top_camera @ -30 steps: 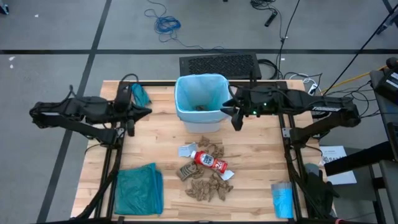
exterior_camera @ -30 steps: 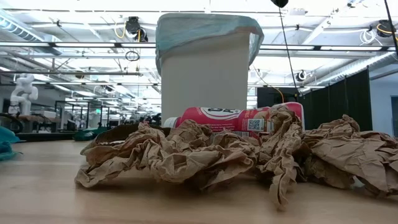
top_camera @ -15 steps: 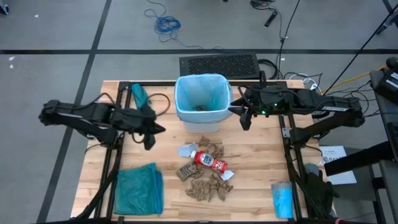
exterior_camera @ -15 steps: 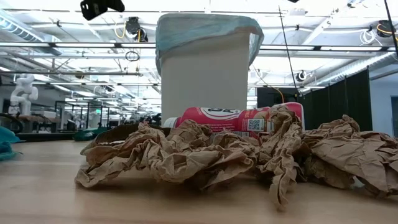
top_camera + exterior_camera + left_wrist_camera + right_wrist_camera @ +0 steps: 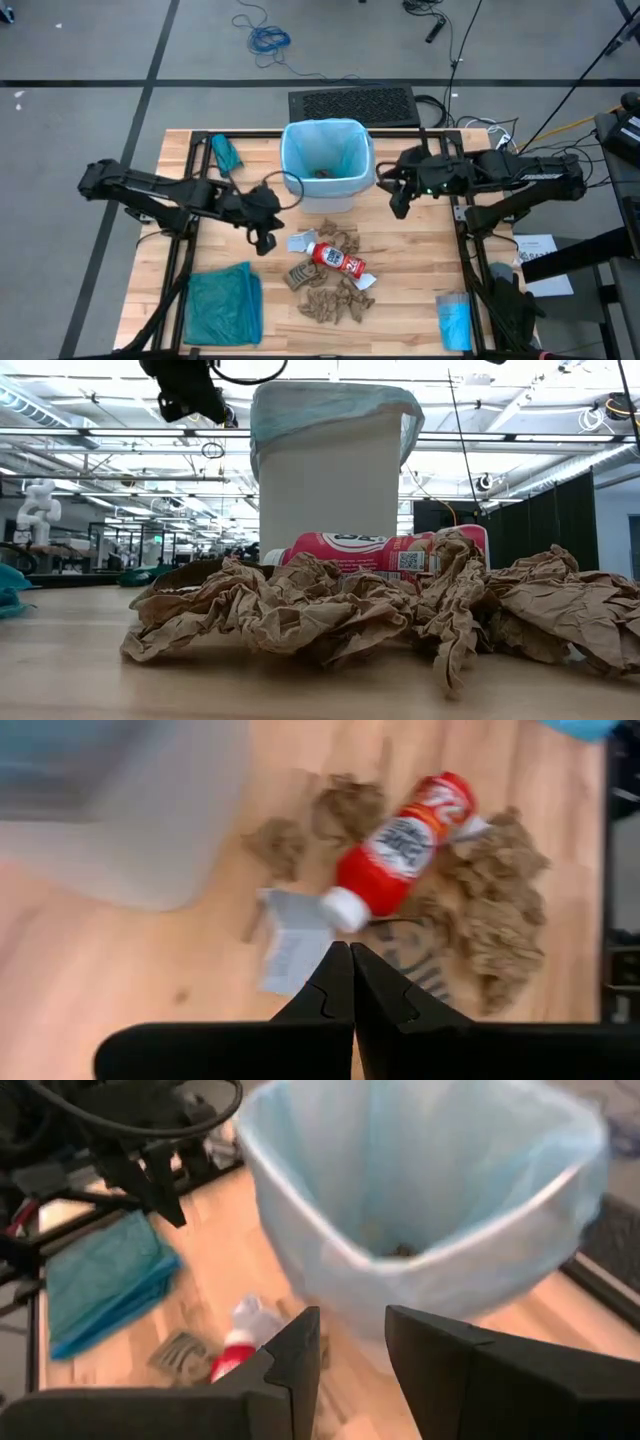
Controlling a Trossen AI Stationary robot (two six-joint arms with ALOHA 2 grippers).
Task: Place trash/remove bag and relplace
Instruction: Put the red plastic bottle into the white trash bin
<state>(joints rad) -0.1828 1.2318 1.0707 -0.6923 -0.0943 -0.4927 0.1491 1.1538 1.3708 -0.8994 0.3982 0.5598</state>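
Observation:
The white bin stands at the table's far middle, lined with the pale blue bag, a few scraps at its bottom. The trash lies on the table in front of it: brown crumpled paper scraps, a red-and-white bottle on its side, a whitish wrapper. My left gripper is shut and empty, above the table left of the wrapper; its wrist view shows the bottle. My right gripper is open and empty, right of the bin; its wrist view shows the bag.
A folded teal-green bag lies at the near left. A small blue packet lies at the near right. A teal item lies at the far left. A black mat sits beyond the table's far edge.
My left gripper has moved toward the table's right and near edge, from beside the bin's left side to a spot just left of the trash heap. My right gripper has drawn away from the bin toward the table's right and a little nearer. The trash has not moved.

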